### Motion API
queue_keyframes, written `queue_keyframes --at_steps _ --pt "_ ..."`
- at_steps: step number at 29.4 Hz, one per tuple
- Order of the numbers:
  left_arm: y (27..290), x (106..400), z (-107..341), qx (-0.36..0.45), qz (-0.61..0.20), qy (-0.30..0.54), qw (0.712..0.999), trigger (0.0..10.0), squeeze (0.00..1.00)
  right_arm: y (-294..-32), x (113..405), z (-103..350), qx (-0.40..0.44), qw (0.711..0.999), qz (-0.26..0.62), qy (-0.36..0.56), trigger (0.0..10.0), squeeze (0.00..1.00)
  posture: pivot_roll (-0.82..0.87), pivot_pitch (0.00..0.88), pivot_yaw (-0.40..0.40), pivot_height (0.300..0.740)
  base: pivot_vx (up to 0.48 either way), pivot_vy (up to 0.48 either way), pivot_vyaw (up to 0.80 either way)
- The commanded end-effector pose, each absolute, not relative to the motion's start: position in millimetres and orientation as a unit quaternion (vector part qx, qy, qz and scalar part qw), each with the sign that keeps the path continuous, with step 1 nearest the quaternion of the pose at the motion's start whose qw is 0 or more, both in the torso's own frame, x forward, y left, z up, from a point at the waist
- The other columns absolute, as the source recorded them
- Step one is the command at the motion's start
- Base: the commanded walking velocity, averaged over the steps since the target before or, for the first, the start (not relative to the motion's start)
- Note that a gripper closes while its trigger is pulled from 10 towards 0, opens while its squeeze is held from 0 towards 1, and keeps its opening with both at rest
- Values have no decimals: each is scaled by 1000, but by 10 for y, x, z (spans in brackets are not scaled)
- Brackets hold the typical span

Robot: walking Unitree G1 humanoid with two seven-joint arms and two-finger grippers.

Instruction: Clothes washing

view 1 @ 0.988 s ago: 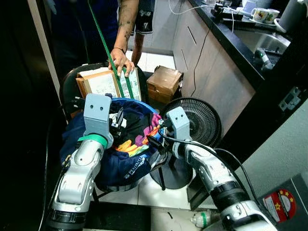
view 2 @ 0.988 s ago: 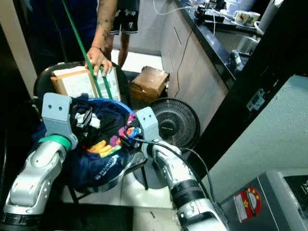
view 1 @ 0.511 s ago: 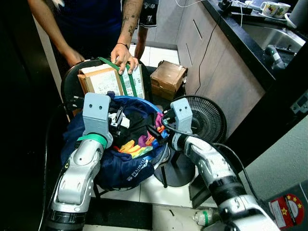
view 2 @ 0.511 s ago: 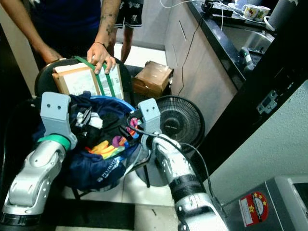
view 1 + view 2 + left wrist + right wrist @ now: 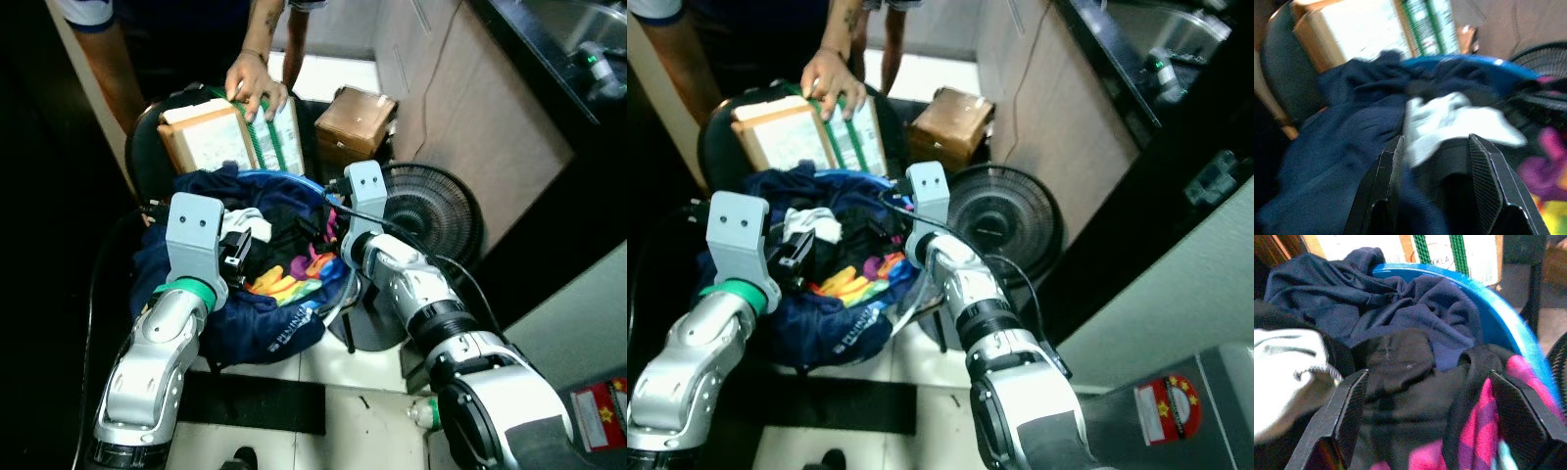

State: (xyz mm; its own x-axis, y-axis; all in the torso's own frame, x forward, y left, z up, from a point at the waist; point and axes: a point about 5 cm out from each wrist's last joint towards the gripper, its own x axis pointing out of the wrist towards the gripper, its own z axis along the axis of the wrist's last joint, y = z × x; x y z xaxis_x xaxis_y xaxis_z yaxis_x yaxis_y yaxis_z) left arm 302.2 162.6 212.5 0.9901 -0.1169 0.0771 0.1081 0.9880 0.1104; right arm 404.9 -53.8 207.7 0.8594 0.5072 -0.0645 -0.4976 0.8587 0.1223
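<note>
A blue laundry basket [image 5: 290, 180] heaped with clothes stands in front of me. A navy garment [image 5: 263, 328] spills over its near side, and a rainbow-coloured cloth [image 5: 292, 281] lies in the middle. My left gripper [image 5: 238, 251] is open at the basket's left side, its fingers [image 5: 1392, 161] just above a white cloth [image 5: 1449, 122] and dark fabric. My right gripper [image 5: 313, 228] reaches in from the right and is open wide. Its fingers [image 5: 1352, 401] straddle a black garment [image 5: 1400, 357] beside a pink and purple cloth [image 5: 1484, 426].
Behind the basket, a person's hand [image 5: 253, 88] rests on a box with green straps [image 5: 235, 142] lying on a dark chair. A cardboard box [image 5: 359, 116] and a floor fan [image 5: 437, 211] stand to the right, along the cabinet front [image 5: 490, 108]. A bottle [image 5: 422, 412] lies on the tiled floor.
The camera has tipped down and closer to the basket. My right gripper has reached farther over the clothes towards the basket's back. The person's hand stays on the strapped box.
</note>
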Motion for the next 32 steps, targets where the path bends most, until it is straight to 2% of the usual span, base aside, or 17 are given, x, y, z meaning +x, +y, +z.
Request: queue_keyframes --at_steps 1,2,3,7,10,14,17,18,19,23,25,29,30,31,32 --pt "1806 2994 2114 60 -29 -29 997 10000 0 -441 4036 2067 68 958 275 54 10000 1000 81 279 26 740 0 0 0" --pt "1806 2994 2114 60 -29 -29 997 10000 0 -441 4036 2067 68 958 275 54 10000 1000 81 279 26 740 0 0 0" --pt "1952 2986 2138 73 -9 -26 997 10000 0 -349 4017 2088 70 951 295 54 10000 1000 87 289 28 740 0 0 0" --pt "2143 2955 2173 87 6 -16 996 10000 0 -190 3938 1973 53 935 341 80 10000 1000 94 294 24 740 0 0 0" --pt "2166 2926 2176 94 -5 -9 996 10000 0 -148 3890 1846 37 928 354 109 10000 1000 101 299 21 740 0 0 0" --pt "2064 2832 2109 103 -65 27 992 10000 0 -146 3779 1504 9 913 355 202 10000 1000 101 297 14 740 0 0 0" --pt "2038 2815 2089 104 -76 36 991 10000 0 -150 3760 1453 5 909 355 219 10000 1000 101 297 14 740 0 0 0" --pt "2008 2803 2071 105 -88 42 990 10000 0 -149 3731 1395 -1 902 361 238 10000 620 99 295 15 740 0 0 0" --pt "1973 2793 2054 105 -103 47 988 10000 0 -146 3701 1340 -11 894 367 257 10000 4 98 293 17 740 0 0 0" --pt "1914 2764 2031 108 -135 56 983 10000 0 -142 3650 1248 -38 881 378 282 10000 0 103 288 19 740 0 0 0" --pt "1892 2756 2034 108 -149 59 981 10000 0 -153 3651 1239 -87 876 391 270 10000 0 102 286 22 740 0 0 0" --pt "1876 2756 2050 108 -157 58 980 10000 0 -158 3650 1239 -124 868 403 261 10000 0 100 285 22 740 0 0 0" --pt "1866 2760 2062 108 -160 58 980 10000 0 -157 3647 1240 -128 866 407 261 3922 0 100 285 22 740 0 0 0" --pt "1866 2760 2062 108 -160 58 980 10000 0 -157 3647 1240 -128 866 407 261 3922 0 100 285 22 740 0 0 0" --pt "1857 2764 2076 106 -162 55 980 10000 0 -156 3645 1242 -125 865 410 262 0 0 100 280 22 740 0 0 0"
